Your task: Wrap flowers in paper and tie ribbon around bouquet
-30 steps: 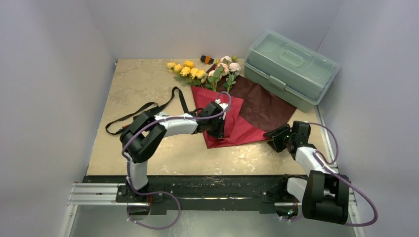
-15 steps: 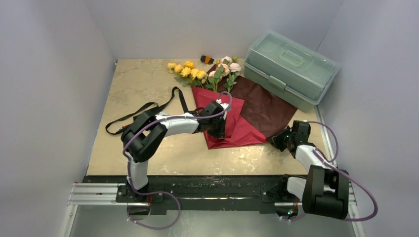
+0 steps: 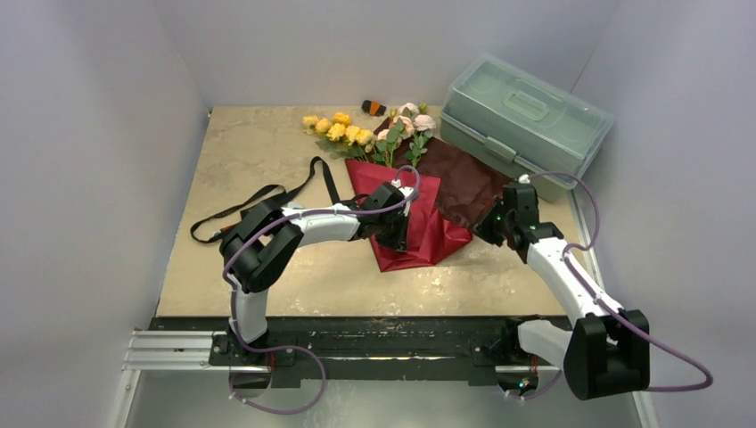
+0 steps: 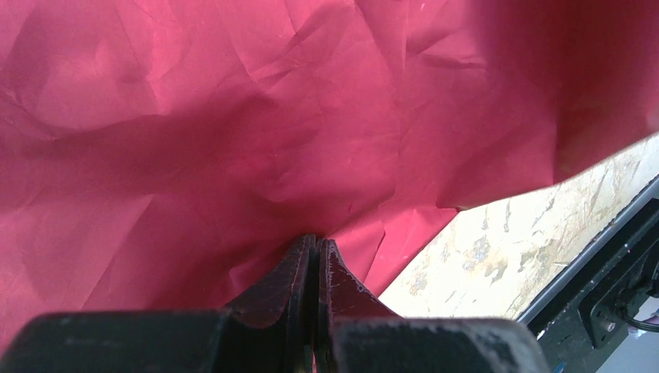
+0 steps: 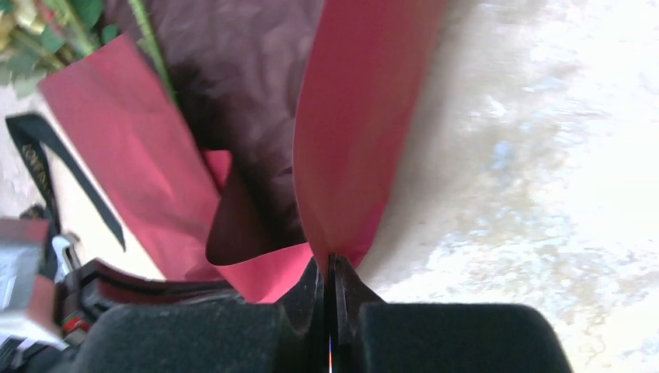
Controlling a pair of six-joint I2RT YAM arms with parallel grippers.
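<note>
paper (image 3: pixel 430 234): thin, floppy, tears easily; grip by edge
left gripper (image 4: pixel 316 245): pinching paper fold
right gripper (image 5: pixel 331 264): clamped on paper corner

Overhead view: soft, even, fairly bright light with no glare. The pale walls read as flat grey, and the arms cast only faint, soft-edged shadows on the table (image 3: pixel 267 152). Focus is sharp throughout.

Left wrist view: the paper (image 4: pixel 233 116) is a saturated red, darkening into shadow at the upper right. The camera's own dark fingers (image 4: pixel 287 287) at the bottom edge are soft.

Right wrist view: the table's right side is washed out almost to white, and the whole picture is slightly blurred.
</note>
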